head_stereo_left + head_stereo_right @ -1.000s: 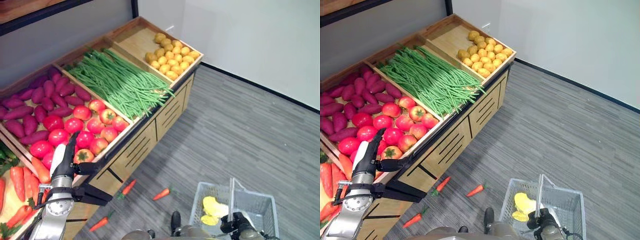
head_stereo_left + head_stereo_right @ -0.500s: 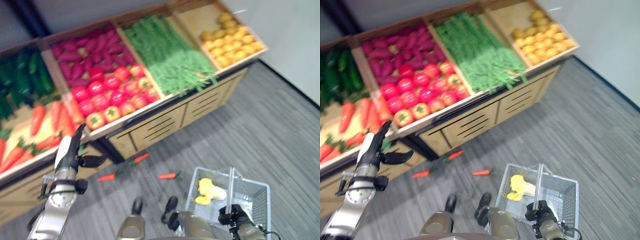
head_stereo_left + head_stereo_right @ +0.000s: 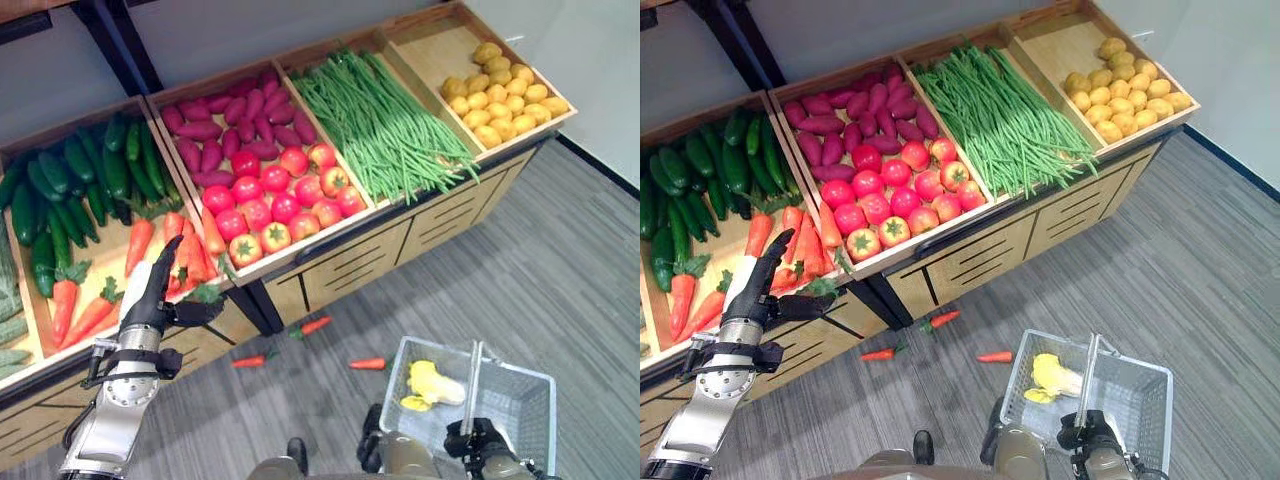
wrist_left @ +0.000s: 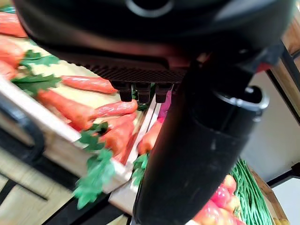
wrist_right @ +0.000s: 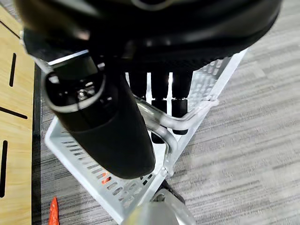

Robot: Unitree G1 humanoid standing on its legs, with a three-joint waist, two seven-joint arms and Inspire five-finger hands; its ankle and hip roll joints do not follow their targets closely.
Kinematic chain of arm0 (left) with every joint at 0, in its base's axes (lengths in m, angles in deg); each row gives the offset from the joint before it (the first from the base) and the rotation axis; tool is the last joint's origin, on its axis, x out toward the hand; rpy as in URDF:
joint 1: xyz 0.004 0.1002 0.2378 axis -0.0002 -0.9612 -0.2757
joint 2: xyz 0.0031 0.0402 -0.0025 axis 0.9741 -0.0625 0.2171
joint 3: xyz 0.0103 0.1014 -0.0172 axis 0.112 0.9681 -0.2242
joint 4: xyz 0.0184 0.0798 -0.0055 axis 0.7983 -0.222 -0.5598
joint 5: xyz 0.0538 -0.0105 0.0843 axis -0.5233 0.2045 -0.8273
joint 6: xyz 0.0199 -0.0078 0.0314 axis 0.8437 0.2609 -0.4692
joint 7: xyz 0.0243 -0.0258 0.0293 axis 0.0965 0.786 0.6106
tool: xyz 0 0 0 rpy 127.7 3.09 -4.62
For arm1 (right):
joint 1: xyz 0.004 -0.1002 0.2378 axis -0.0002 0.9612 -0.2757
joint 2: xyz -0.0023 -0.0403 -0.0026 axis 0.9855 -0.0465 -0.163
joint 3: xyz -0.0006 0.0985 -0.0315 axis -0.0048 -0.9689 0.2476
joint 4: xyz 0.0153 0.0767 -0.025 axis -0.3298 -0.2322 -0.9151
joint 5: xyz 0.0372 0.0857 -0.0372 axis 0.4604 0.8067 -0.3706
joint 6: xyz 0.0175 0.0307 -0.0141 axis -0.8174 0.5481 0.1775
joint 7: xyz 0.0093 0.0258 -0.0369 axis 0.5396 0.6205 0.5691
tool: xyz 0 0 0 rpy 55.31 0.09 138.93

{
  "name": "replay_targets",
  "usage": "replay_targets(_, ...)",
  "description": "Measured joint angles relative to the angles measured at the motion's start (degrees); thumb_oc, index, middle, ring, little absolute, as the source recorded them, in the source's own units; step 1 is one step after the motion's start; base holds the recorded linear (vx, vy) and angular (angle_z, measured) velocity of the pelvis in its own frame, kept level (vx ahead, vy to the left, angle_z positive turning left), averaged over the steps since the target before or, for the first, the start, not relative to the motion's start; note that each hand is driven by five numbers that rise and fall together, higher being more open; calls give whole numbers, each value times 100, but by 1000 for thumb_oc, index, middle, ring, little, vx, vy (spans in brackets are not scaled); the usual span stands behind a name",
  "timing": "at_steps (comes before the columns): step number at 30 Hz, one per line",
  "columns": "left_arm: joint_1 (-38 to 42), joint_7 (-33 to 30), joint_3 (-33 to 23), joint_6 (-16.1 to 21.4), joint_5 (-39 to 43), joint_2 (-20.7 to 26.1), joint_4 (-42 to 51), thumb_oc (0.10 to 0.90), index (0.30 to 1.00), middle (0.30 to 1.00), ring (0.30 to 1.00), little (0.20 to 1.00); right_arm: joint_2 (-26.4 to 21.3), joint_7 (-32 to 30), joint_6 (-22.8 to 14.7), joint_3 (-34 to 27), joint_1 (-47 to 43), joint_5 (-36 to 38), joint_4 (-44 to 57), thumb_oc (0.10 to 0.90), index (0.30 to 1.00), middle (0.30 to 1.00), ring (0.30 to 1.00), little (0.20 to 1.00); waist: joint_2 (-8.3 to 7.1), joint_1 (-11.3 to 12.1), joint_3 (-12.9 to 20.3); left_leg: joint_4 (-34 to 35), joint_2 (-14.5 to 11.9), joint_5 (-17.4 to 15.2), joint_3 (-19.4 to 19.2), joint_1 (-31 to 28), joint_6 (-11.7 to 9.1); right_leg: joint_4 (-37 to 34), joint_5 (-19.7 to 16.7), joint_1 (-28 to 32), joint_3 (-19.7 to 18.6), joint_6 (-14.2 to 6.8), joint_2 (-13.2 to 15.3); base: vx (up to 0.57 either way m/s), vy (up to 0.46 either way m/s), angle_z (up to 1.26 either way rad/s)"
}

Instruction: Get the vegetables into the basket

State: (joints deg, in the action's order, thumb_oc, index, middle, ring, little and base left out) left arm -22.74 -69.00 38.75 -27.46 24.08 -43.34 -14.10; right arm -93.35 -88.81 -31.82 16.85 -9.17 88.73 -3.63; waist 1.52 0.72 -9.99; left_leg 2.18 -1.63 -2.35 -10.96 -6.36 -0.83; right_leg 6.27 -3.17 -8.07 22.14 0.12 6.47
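Both eye views look steeply down from the head, sharing the produce stand (image 3: pixel 330 230), floor and basket (image 3: pixel 1140 385). Each wrist view peers along its own hand from very close: left toward carrots (image 4: pixel 93 112), right onto the basket's handle (image 5: pixel 164 122).

A grocery shop is seen: vegetables are laid out by kind in a wooden display stand (image 3: pixel 420 225), and a plastic shopping basket (image 3: pixel 520 385) is carried.

Three carrots (image 3: pixel 367 363) lie on the floor. One basket (image 3: pixel 520 383) holds one yellow vegetable (image 3: pixel 432 385). Two hands (image 3: pixel 155 300) show.
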Motion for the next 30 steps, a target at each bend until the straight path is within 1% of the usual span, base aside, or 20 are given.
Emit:
replay_targets(1, -94, 2, -39, 0, -2, -2, 0, 900, 1000, 1000, 1000, 1000, 10, 25, 34, 107, 26, -3, -60, 400, 300, 300, 300, 300, 4, 43, 80, 7, 4, -2, -71, -129, -2, -237, -80, 186, -119, -39, -64, 26, 118, -33)
replay_targets(3, -185, 0, -102, 0, -5, -5, 0, 900, 1000, 1000, 1000, 1000, 23, 39, 36, 204, 68, -4, -81, 400, 300, 300, 300, 300, 34, 48, 148, 57, -5, -4, -71, -260, -4, -435, -147, 349, -173, -60, -133, 22, 57, -26)
replay_targets(6, -302, -8, -144, -2, -132, -11, -38, 900, 1000, 1000, 1000, 1000, 64, 42, 35, 200, 153, -3, -107, 400, 300, 300, 300, 300, 66, 44, 266, 112, -20, -4, -72, -319, -5, -587, -196, 434, -185, -64, -188, 24, 46, -8)
replay_targets(9, -438, -10, -233, -85, -295, -20, -167, 900, 1000, 1000, 1000, 1000, 68, 65, 33, 200, 206, -4, -117, 400, 300, 300, 300, 300, 95, 44, 389, 173, -45, -13, -101, -361, -19, -653, -220, 446, -247, -67, -245, 19, 22, -11)
replay_targets(13, -516, -125, -319, -284, -623, -21, -387, 900, 1000, 1000, 1000, 1000, 68, 105, 37, 192, 217, -4, -119, 400, 300, 300, 300, 300, 86, 86, 423, 195, -71, -24, -216, -385, -28, -674, -254, 436, -320, -74, -294, 38, 16, -9)
replay_targets(16, -530, -126, -427, -421, -951, -24, -706, 900, 1000, 1000, 1000, 1000, 89, 135, 50, 176, 209, -5, -115, 400, 300, 300, 300, 300, 80, 89, 444, 280, -116, -83, -327, -372, -7, -670, -293, 309, -439, -104, -376, 33, 9, -22)
replay_targets(19, -525, -131, -582, -575, -1134, -36, -1021, 900, 1000, 1000, 1000, 1000, 130, 159, 53, 135, 215, -3, -119, 400, 300, 300, 300, 300, 51, 37, 482, 281, -115, -111, -409, -363, -2, -665, -331, 245, -529, -112, -394, 27, 11, -19)
replay_targets(21, -526, -134, -640, -612, -1137, -36, -1104, 900, 1000, 1000, 1000, 1000, 139, 181, 88, 31, 213, -4, -116, 400, 300, 300, 300, 300, 38, 32, 492, 281, -106, -112, -491, -349, 0, -659, -338, 185, -598, -121, -397, 17, 9, -17)
replay_targets(25, -488, -173, -672, -675, -1251, -33, -1432, 900, 1000, 1000, 1000, 1000, 137, 221, 141, 28, 211, -8, -106, 400, 300, 300, 300, 300, 25, -3, 536, 281, -103, -111, -647, -312, -2, -686, -403, 89, -743, -115, -450, 27, 15, -21)
replay_targets(30, -157, -184, -682, -848, -1367, 70, -1936, 900, 1000, 1000, 1000, 1000, 121, 273, 182, 33, 216, -34, -118, 400, 300, 300, 300, 300, -18, -15, 557, 282, -101, -112, -724, -205, -2, -1035, -630, 96, -853, -52, -542, 31, 11, -12)
